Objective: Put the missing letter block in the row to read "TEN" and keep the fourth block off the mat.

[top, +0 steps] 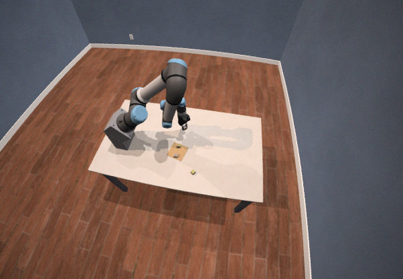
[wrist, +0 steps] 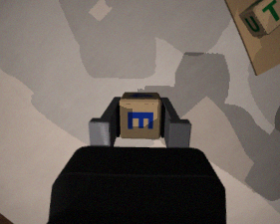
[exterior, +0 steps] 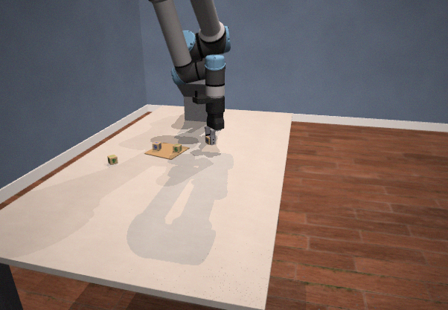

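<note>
My gripper (wrist: 140,109) is shut on a tan block with a blue letter E (wrist: 138,117) facing the wrist camera. It holds the block above the table, to the side of the tan mat (exterior: 167,150); the gripper also shows in the exterior and top views (exterior: 210,139) (top: 183,126). Two blocks lie on the mat: one with a blue letter (exterior: 157,146) and one with a green letter (exterior: 177,148). In the wrist view the green-lettered block (wrist: 261,16) shows a T and a U at the top right, on the mat corner (wrist: 266,41).
A fourth block with a green letter (exterior: 112,159) lies off the mat near the table's left edge; it also shows in the top view (top: 193,172). The robot base (top: 118,133) stands at the table's far end. The arm's shadows fall across the table.
</note>
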### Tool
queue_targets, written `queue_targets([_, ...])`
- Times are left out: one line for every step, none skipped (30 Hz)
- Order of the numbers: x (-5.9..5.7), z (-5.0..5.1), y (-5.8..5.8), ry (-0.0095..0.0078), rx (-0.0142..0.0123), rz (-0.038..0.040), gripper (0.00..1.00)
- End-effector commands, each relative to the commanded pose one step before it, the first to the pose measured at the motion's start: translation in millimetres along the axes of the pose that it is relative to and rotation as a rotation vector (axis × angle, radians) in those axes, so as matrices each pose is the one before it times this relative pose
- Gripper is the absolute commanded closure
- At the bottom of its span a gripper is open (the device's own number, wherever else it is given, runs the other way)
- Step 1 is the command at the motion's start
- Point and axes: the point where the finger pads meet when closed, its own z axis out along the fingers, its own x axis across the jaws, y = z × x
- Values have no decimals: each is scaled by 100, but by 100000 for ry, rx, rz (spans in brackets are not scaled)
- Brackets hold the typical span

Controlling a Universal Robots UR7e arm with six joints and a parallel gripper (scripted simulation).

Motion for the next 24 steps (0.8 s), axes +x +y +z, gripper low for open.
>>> queue_targets([-25, -1434, -9, -123, 51, 6, 43])
queue_targets([0, 0, 0, 0, 0, 0, 43])
queue_targets([0, 0, 0, 0, 0, 0, 43])
queue_targets([-1, -296, 0, 0, 0, 0, 43])
queue_targets([0, -279, 0, 0, 0, 0, 43])
queue_targets([0, -261, 0, 0, 0, 0, 43])
queue_targets([0, -241, 0, 0, 0, 0, 43])
queue_targets([0, -221, 0, 0, 0, 0, 43])
queue_targets([0, -199, 0, 0, 0, 0, 43])
queue_targets([-1, -178, 0, 0, 0, 0, 43])
queue_targets([1, -156, 0, 0, 0, 0, 43])
queue_targets([0, -134, 0, 0, 0, 0, 43])
queue_targets([-1, -113, 0, 0, 0, 0, 43])
queue_targets([0, -92, 0, 0, 0, 0, 43])
queue_targets([0, -72, 0, 0, 0, 0, 43])
queue_targets([0, -54, 0, 0, 0, 0, 43])
queue_targets([0, -38, 0, 0, 0, 0, 43])
queue_targets([0, -24, 0, 0, 0, 0, 43])
queue_targets([0, 0, 0, 0, 0, 0, 43])
queue_targets([0, 0, 0, 0, 0, 0, 43])
queue_targets([0, -13, 0, 0, 0, 0, 43])
queue_targets([0, -5, 0, 0, 0, 0, 43])
queue_targets([0, -1, 0, 0, 0, 0, 43])
queue_targets([0, 0, 0, 0, 0, 0, 43])
